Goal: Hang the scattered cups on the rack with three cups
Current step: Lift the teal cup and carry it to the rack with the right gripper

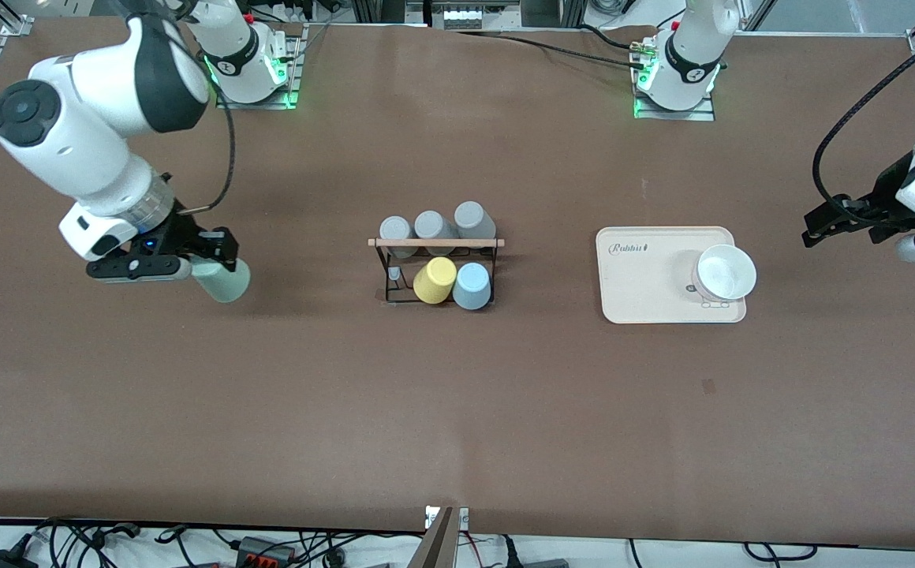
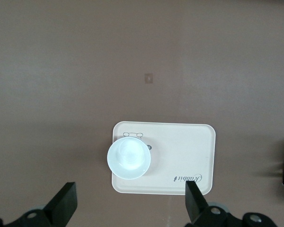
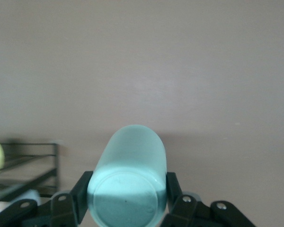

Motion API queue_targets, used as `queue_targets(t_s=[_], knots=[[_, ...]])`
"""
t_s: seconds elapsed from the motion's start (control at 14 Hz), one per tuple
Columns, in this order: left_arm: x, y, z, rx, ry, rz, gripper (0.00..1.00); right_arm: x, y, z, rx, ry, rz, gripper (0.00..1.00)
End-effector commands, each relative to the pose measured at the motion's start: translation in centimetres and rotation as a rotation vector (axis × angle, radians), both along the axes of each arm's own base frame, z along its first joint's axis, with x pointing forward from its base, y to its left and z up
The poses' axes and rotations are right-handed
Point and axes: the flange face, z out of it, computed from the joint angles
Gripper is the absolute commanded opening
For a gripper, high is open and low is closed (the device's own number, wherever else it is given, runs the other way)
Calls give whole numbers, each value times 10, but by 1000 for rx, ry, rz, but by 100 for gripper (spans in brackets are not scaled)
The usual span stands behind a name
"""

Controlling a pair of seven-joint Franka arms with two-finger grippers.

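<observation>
Brown table fills the foreground, bare along its front stretch. Moving up from there, the first things met sit in a band across the middle. On the rack, black wire with one light wooden rod along its top, the front row carries two cups: one yellow cup and one light blue cup, side by side and touching, with one peg beside the yellow cup, toward the right arm's end, standing bare. Farther from the front camera, the rack's back row holds three grey cups in a line. That makes five cups on the rack.

Toward the left arm's end of the table lies one beige tray, and on it one white bowl, near the tray's edge.

The sixth cup is in the air: the sage green cup is clamped in the right claw, tilted on its side, over bare table toward the right arm's end, well apart from the rack.

Over at the left arm's end, the left claw hangs above the table beside the tray, fingers spread wide apart, gripping nothing, and that arm waits.
</observation>
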Motion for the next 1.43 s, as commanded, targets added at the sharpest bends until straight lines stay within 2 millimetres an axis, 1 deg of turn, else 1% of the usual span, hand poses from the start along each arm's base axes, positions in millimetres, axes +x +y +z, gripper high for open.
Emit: queue_targets(t_s=[0.0, 0.14, 0.21, 0.36, 0.5, 0.57, 0.64, 0.79, 0.93, 1.07, 1.29, 1.36], knots=[[1, -3, 4, -1, 7, -11, 100, -1, 59, 16, 40, -2, -69, 10], [1, -3, 6, 0, -2, -11, 100, -8, 103, 20, 49, 3, -92, 10], [2, -3, 5, -1, -4, -11, 100, -9, 120, 20, 37, -3, -101, 10], [6, 0, 6, -2, -13, -6, 100, -16, 163, 9, 18, -7, -123, 10], [9, 4, 1, -10, -9, 4, 100, -24, 194, -6, -8, -14, -145, 10], [11, 7, 1, -8, -24, 8, 100, -27, 203, -13, -13, -15, -155, 10], [13, 9, 2, -5, -41, 9, 100, -27, 208, -18, -11, -10, -163, 10], [16, 9, 2, -3, -56, 9, 100, -29, 223, -22, -3, -5, -147, 10], [17, 9, 2, -3, -62, 9, 100, -27, 230, -34, -3, 12, -144, 10], [18, 9, 1, -5, -62, 10, 100, -32, 244, -40, 8, 6, -121, 10], [19, 9, 2, -2, -70, 9, 100, -31, 247, -55, 8, 16, -114, 10], [19, 9, 2, -1, -78, 9, 100, -31, 247, -55, 6, 14, -105, 10]])
